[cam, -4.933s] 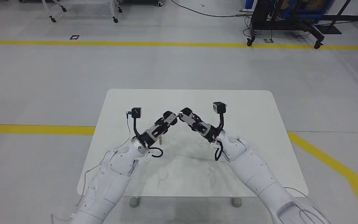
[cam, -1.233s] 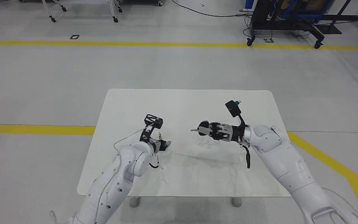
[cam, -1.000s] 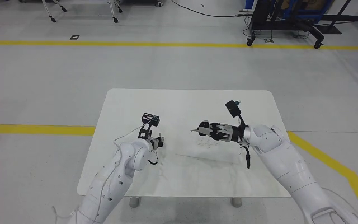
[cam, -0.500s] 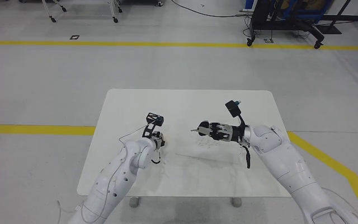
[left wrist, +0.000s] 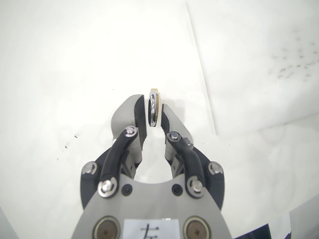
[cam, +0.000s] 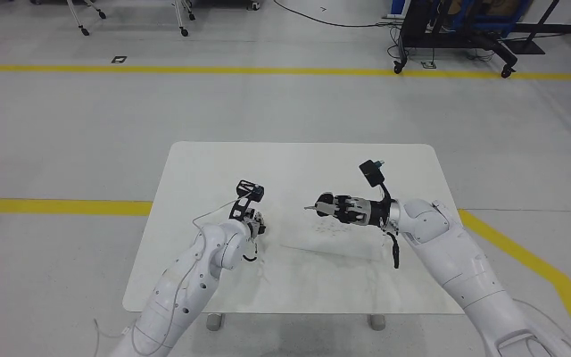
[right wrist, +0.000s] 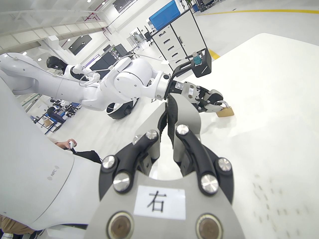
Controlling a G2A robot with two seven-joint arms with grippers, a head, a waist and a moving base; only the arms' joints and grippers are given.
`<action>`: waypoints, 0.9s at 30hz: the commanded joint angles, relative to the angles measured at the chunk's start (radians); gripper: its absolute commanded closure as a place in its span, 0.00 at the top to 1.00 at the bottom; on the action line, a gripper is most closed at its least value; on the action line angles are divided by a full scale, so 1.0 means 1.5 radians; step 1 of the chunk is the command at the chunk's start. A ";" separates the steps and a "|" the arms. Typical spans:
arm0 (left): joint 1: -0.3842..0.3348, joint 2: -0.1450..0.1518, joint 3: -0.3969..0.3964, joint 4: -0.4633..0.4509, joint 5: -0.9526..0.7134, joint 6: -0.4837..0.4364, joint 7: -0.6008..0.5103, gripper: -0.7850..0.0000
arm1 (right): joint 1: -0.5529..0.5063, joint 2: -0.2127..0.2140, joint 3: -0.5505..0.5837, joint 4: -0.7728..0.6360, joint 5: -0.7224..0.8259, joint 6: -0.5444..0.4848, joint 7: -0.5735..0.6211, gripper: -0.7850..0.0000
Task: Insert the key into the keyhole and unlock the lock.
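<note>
A brass padlock (right wrist: 225, 111) with a chrome shackle rests on the white table (cam: 357, 170), left of centre. My left gripper (left wrist: 152, 101) is down at it, fingers on either side of the shackle (left wrist: 152, 113) with a narrow gap each side, so it is open. From the right wrist view, the left gripper (right wrist: 216, 103) sits at the shackle end of the lock. My right gripper (cam: 319, 207) hovers to the right of the lock, pointing toward it, and is shut on the key (cam: 309, 208), a thin metal sliver past its tips. Its fingers (right wrist: 174, 105) are pressed together.
Dark scuff marks (cam: 335, 228) speckle the tabletop under the right gripper. The table's far half and right side are bare. A grey drawer cabinet (right wrist: 179, 43) stands on the floor well beyond the table.
4.9 s ago both grippers met at the table's middle; now they are apart. Over the last second the left gripper shifted slightly away and rightward at the lock; the right arm stayed still.
</note>
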 commanded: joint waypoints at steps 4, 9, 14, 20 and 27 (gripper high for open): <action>0.000 -0.002 -0.001 0.002 0.003 0.001 0.003 0.83 | 0.000 0.000 0.000 0.000 0.000 0.000 0.000 0.00; -0.005 -0.005 0.003 0.006 0.008 -0.001 0.006 0.24 | 0.000 0.000 0.000 0.000 0.000 0.000 0.000 0.00; -0.010 -0.008 0.007 0.012 0.012 -0.006 0.003 0.00 | 0.000 0.000 0.000 0.000 0.000 0.000 0.000 0.00; -0.016 -0.011 0.010 0.022 0.023 -0.006 0.002 0.00 | 0.000 0.000 0.000 0.000 0.000 0.000 0.000 0.00; -0.014 -0.012 0.010 0.023 0.044 -0.012 0.003 0.00 | 0.000 0.000 0.000 0.000 0.000 0.000 0.000 0.00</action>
